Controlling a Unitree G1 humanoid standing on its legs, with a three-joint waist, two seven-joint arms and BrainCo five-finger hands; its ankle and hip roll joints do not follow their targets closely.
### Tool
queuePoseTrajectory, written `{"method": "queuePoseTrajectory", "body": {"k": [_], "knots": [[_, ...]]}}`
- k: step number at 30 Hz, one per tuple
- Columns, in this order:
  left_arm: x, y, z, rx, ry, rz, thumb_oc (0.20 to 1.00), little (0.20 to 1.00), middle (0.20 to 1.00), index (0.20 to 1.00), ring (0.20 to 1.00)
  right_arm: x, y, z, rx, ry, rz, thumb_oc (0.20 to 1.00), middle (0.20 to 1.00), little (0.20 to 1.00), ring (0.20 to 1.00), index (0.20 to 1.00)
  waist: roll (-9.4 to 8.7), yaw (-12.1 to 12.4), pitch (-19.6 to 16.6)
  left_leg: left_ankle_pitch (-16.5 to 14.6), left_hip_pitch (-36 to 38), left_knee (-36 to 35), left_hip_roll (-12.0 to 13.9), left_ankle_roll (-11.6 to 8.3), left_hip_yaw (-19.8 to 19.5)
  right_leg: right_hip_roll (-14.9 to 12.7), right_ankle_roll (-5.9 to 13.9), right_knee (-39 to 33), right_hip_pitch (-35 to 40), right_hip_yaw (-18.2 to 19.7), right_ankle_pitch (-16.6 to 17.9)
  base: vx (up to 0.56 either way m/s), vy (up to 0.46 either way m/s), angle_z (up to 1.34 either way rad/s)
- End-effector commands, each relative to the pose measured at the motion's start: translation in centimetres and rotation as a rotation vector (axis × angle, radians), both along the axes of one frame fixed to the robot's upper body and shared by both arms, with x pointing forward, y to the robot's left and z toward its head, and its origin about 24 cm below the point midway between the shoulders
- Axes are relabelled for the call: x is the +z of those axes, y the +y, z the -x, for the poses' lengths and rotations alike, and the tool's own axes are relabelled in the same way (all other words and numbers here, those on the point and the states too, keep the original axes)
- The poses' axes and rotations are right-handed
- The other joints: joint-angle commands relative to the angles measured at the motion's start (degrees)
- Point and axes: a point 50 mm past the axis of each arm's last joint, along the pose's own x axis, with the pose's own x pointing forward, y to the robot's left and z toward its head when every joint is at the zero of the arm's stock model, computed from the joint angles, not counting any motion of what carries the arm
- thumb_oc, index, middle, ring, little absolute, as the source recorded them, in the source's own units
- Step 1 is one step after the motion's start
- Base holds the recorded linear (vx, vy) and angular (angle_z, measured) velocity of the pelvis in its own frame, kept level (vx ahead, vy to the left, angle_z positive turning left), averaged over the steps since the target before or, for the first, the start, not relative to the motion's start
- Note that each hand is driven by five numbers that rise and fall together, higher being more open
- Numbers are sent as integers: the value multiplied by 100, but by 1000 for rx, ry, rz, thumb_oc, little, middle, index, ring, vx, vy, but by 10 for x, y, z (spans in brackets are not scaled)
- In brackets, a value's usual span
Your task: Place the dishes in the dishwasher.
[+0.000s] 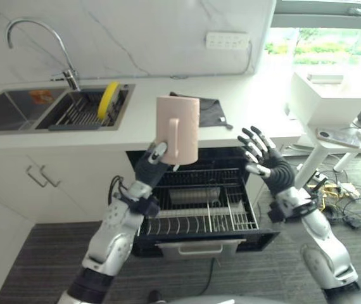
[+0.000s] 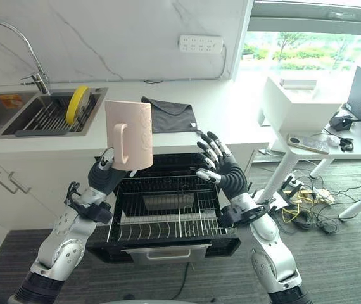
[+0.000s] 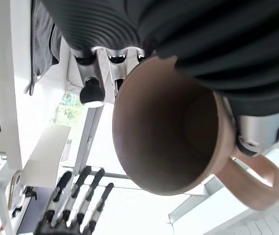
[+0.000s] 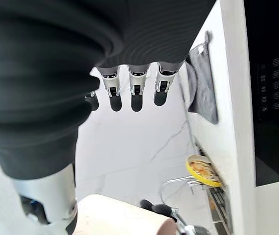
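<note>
My left robot hand [image 1: 150, 166] grips a pink mug [image 1: 178, 128] from below, mouth down, raised over the dishwasher's pulled-out rack [image 1: 201, 213]; my right robot hand [image 1: 266, 156] stands beside it with fingers spread, holding nothing. The rack appears to carry only one clear item lying near its middle, so I judge loading barely begun, with the mug not yet set down. A yellow plate [image 1: 108, 99] stands in the sink [image 1: 19, 109] set in the countertop [image 1: 256, 104], which suggests more dishes remain.
</note>
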Motion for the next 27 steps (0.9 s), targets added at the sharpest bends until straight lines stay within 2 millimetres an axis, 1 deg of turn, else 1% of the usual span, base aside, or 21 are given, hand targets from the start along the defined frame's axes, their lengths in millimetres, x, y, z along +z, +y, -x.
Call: {"method": "queuePoseTrajectory", "body": {"k": [1, 5, 6, 9, 14, 17, 27], "knots": [[17, -5, -7, -94, -100, -23, 200, 200, 200, 200, 200, 32, 0, -10, 44, -126, -90, 1000, 1000, 1000, 1000, 1000, -10, 53, 73, -246, 463, 36, 303, -150, 109, -236, 112, 4, -52, -280, 15, 35, -14, -2], [12, -13, -5, -214, -89, -60, 200, 200, 200, 200, 200, 32, 1, -14, 94, -107, -100, 1000, 1000, 1000, 1000, 1000, 18, 68, 35, -246, 485, 36, 322, -180, 99, -231, 106, 4, -33, -266, 4, 37, 5, 0], [8, -14, -3, -277, -74, -84, 200, 200, 200, 200, 200, 31, 1, -15, 126, -99, -65, 1000, 1000, 1000, 1000, 1000, 34, 65, 2, -244, 502, 36, 338, -196, 115, -255, 125, 4, -23, -251, -2, 34, 24, 0], [4, -14, -3, -319, -65, -110, 200, 200, 200, 200, 200, 28, 2, -16, 176, -79, -36, 1000, 1000, 1000, 1000, 1000, 29, 68, -38, -248, 540, 36, 342, -201, 129, -272, 134, 4, 6, -218, -2, 35, 23, 0], [2, -18, -1, -359, -60, -130, 200, 200, 200, 200, 200, 27, 7, -19, 213, -67, -22, 1000, 1000, 1000, 1000, 1000, 28, 89, -63, -256, 563, 36, 346, -206, 139, -279, 138, 4, 28, -218, -8, 0, 0, 0], [-1, -20, -1, -384, -53, -140, 200, 200, 200, 200, 200, 30, 10, -18, 269, -62, -31, 1000, 1000, 1000, 1000, 1000, 19, 106, -72, -263, 564, 36, 343, -209, 133, -288, 143, 4, 32, -242, -4, 0, 0, 0], [-5, -25, 1, -430, -32, -160, 200, 200, 200, 200, 200, 38, 22, -20, 361, -74, -46, 1000, 1000, 1000, 1000, 1000, -4, 167, -114, -262, 543, 36, 340, -207, 161, -284, 137, 4, 19, -315, -7, 0, 0, 0]]}}
